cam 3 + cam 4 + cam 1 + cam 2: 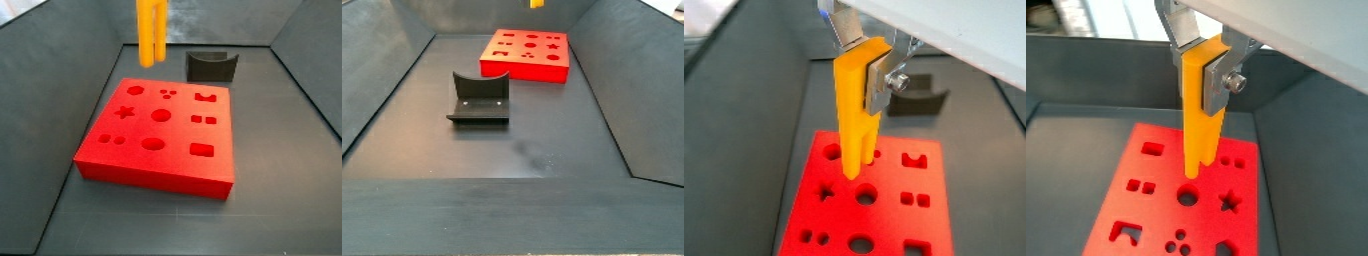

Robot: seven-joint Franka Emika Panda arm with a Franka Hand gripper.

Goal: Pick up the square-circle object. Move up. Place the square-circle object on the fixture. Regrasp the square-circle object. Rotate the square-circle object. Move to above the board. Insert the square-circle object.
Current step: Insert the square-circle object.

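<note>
A: Status on gripper (875, 75)?
B: Closed on square-circle object (855, 115), silver finger plates (879, 88) clamped on its upper part in both wrist views. Bar hangs vertical, lower tip above the board (918, 225), not in any hole. Same grip seen here (1213, 72), yellow bar (1200, 110) pointing straight down.

A: Where over the board?
B: In a wrist view tip lines up near the round cut-out (1188, 198) on the red slab (1153, 200). Clear of the surface; gap visible. Can't tell exact alignment.

A: Side views, left to right?
B: Side view: bar (152, 30) top left-centre, cropped by frame edge, gripper out of frame. Hanging above the far left part of the board (201, 178). Fixture (210, 66) just right of bar, on the floor behind the board, close to its far edge, not touching.
Other side view: fixture (480, 100) left-centre in foreground, L-shaped on base plate, well apart from board (543, 68) further back and right. Only the bar's bottom tip (537, 3) showing at top edge, above the board.

A: Board holes?
B: Star, circles, squares, other shapes. All open.
</note>
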